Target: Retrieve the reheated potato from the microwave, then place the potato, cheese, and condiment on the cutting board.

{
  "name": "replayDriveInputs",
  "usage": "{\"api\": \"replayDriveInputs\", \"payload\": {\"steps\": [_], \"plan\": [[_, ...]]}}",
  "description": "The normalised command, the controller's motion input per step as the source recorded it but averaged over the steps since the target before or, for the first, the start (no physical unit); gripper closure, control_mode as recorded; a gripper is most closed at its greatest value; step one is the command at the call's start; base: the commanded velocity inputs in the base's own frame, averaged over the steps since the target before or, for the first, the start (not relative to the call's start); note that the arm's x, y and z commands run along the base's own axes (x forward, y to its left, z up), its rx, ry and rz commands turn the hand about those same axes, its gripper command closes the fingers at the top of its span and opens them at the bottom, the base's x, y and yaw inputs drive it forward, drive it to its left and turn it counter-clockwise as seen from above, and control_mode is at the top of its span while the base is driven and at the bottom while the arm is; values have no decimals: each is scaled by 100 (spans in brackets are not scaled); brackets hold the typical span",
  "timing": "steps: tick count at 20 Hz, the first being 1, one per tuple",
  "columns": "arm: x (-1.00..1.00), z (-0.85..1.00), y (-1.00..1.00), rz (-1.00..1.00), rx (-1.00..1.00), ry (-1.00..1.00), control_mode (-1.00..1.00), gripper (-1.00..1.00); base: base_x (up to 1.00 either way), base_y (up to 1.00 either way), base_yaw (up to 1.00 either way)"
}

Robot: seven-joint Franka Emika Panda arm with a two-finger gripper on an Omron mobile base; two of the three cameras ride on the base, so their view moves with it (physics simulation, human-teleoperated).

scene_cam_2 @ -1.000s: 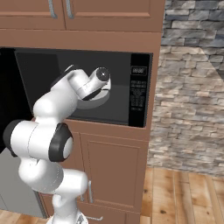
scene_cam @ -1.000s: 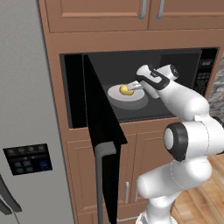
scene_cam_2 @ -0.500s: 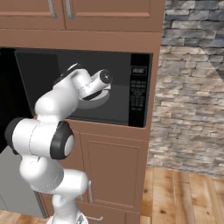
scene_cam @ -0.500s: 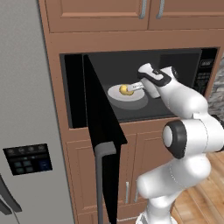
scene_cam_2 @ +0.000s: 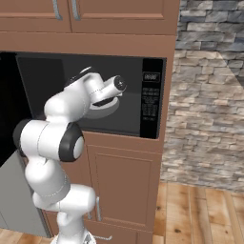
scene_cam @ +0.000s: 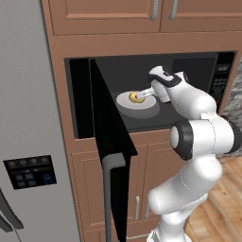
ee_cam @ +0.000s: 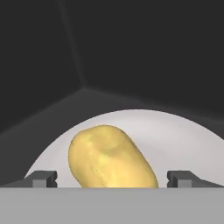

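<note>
Microwave (scene_cam: 222, 80): door (scene_cam: 111, 137) swung wide open, cavity exposed.
Potato (scene_cam: 135, 97): sitting on the white plate (scene_cam: 137, 105) inside.
Gripper (scene_cam: 143, 95): reaching in, right at the potato.
Fridge (scene_cam: 28, 142): grey, alongside on the left.

Potato (ee_cam: 109, 156): lower end cut off at the bottom of the hand view; in the left base view, a small yellow spot, shape too small to tell.
Plate (ee_cam: 183, 140): right and lower rim run out of the hand view.
Gripper (ee_cam: 111, 179): fingertips barely rise into the hand view.
Microwave (scene_cam_2: 152, 97): interior largely hidden behind the arm in the right base view; left part cut off.
</note>
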Motion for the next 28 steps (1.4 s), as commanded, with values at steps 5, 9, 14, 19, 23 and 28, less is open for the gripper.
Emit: {"api": "replayDriveInputs", "payload": {"steps": [5,9,14,19,23,28], "plan": [[19,-1,2,5,0,0,-100,-100,0,0,0],[1,-11,7,6,0,2,-100,-100,0,0,0],[0,-18,8,6,0,1,-100,-100,0,0,0],[2,-9,10,5,0,0,-100,-100,0,0,0],[0,-7,6,5,0,0,-100,-100,0,0,0],[-1,-21,6,5,0,0,-100,-100,0,0,0]]}}
